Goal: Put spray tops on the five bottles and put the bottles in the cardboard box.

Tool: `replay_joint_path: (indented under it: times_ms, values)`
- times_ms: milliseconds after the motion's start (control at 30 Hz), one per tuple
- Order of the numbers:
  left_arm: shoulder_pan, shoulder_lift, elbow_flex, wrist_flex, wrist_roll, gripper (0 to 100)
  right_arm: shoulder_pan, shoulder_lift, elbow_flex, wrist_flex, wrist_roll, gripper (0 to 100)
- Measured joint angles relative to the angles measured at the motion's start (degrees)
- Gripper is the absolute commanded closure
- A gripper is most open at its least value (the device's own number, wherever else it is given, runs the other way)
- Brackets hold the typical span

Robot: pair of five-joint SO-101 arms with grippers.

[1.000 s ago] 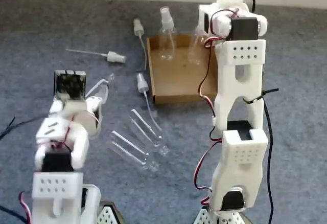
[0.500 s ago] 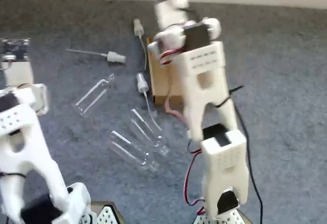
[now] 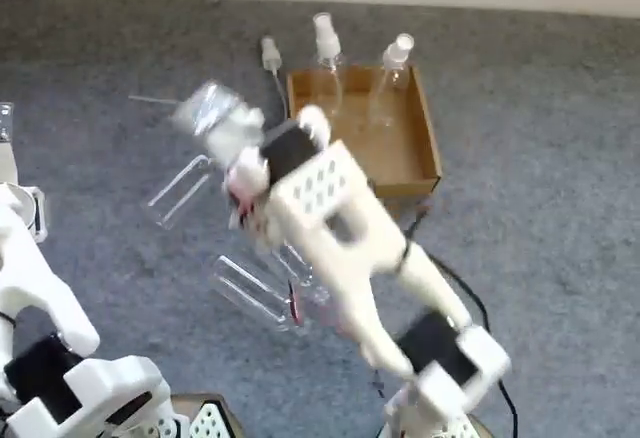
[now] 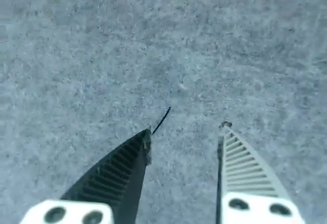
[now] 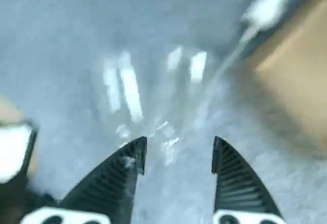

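Observation:
My right gripper (image 5: 176,155) is open and empty, low over clear bottles (image 5: 127,86) lying on the grey carpet, with a white spray top (image 5: 268,4) and the cardboard box (image 5: 301,65) beyond. In the high view the right arm (image 3: 310,193) reaches across the lying bottles; one (image 3: 180,190) lies beside it and another (image 3: 250,293) nearer the bases. Two bottles with spray tops (image 3: 325,63) (image 3: 392,73) stand at the far side of the cardboard box (image 3: 425,143). My left gripper (image 4: 185,137) is open over bare carpet, and the left arm (image 3: 25,248) sits at the far left edge.
A loose spray top (image 3: 270,56) lies just left of the box's far corner. The thin tube of another spray top (image 3: 150,100) pokes out beside the right arm's wrist. A dark wire end (image 4: 162,119) lies on the carpet between the left fingers.
The right arm swung from above the box leftward and down over the lying bottles. The left arm swung away to the far left edge.

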Motion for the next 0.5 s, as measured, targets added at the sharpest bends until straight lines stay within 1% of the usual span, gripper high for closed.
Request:
replay_joint_path:
  times_ms: [67,133,200,300,400,500]
  values:
    - [0.0,0.4,0.0,-0.1,0.0,80,-3.8,-6.3,10.3,-3.1,0.0,79.3]
    - [-0.1,0.4,0.0,-0.2,0.0,80,-4.3,-10.9,19.4,-5.8,0.1,74.8]
    - [-0.1,0.4,0.0,-0.2,0.0,80,-2.6,-13.8,27.0,-9.7,0.2,71.5]
    - [0.1,0.4,0.0,-0.2,0.0,80,0.8,-15.9,35.4,-17.8,0.1,70.4]
    - [0.0,0.4,0.0,-0.2,0.0,80,2.7,-16.5,40.7,-26.2,-1.8,70.4]
    - [0.0,0.4,0.0,-0.2,0.0,80,2.8,-16.6,43.6,-33.1,-2.4,70.4]
